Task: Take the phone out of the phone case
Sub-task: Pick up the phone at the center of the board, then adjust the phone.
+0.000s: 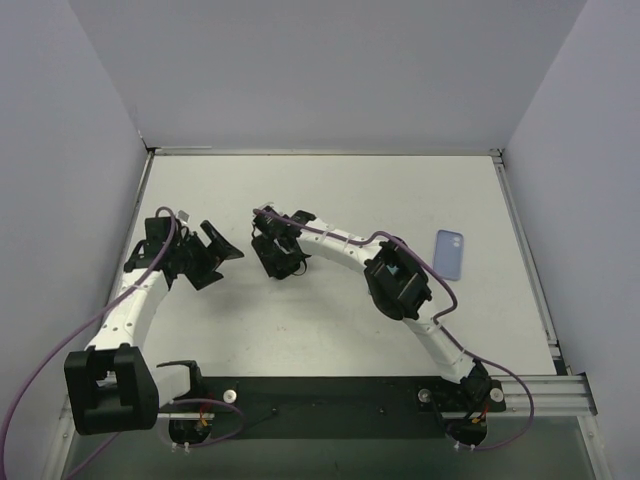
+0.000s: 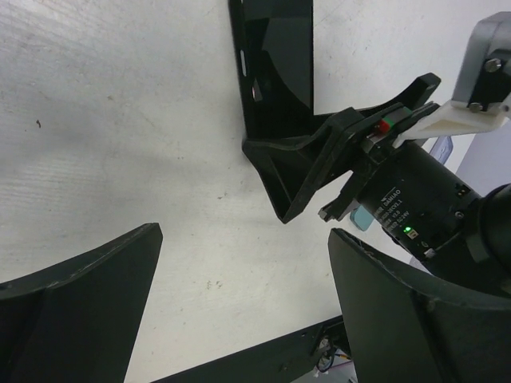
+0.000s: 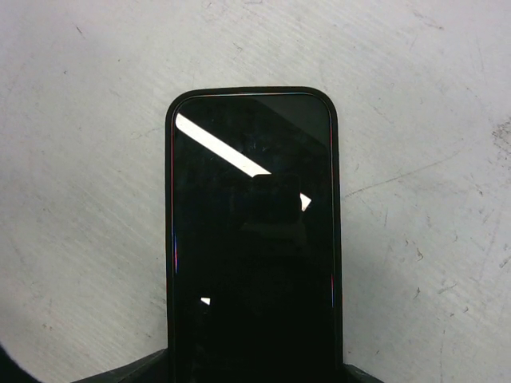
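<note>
One black phone (image 3: pixel 252 239); one blue slab (image 1: pixel 449 254); left hand (image 2: pixel 245 239), right hand (image 1: pixel 278 265).

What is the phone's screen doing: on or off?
Off. In the right wrist view the phone shows a plain black screen, with only a bright reflected streak across it.

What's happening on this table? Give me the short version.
The right gripper is at one end of the phone, which lies screen up mid-table, apparently in its black case. Whether the jaws have clamped it is unclear. The left gripper hangs open just beside it, holding nothing. A blue phone-shaped thing lies apart at the right of the table.
</note>
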{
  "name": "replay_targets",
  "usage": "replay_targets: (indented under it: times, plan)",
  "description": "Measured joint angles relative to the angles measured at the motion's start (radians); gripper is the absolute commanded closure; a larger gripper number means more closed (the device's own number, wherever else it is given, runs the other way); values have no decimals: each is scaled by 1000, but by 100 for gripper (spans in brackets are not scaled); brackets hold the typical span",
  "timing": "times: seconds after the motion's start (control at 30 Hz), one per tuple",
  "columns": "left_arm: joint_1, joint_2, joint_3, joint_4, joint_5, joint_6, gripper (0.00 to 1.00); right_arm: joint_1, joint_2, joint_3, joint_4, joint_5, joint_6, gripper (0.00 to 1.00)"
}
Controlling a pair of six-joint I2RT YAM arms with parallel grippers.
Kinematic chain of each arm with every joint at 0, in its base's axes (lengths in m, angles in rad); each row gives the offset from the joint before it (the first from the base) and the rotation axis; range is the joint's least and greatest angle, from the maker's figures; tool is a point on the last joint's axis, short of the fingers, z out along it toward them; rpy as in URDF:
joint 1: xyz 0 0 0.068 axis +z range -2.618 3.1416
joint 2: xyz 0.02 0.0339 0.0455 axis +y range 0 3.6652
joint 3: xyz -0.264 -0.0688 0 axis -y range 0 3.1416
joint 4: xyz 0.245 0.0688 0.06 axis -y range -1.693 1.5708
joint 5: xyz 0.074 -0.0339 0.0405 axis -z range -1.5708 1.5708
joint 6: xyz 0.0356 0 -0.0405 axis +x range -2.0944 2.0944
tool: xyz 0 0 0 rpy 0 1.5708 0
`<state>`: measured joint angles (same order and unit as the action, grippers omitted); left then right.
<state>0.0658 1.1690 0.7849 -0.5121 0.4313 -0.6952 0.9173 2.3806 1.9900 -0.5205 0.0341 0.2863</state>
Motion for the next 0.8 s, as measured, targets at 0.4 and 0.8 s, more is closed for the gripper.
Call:
replay_targets:
  times: [0.4, 0.8]
  plan:
    - [-13, 58, -180, 213, 130, -123, 2, -45, -269, -409, 191, -156, 134, 98]
    - [-217, 291, -249, 536, 189, -316, 10, -58, -441, -651, 333, -251, 279, 99]
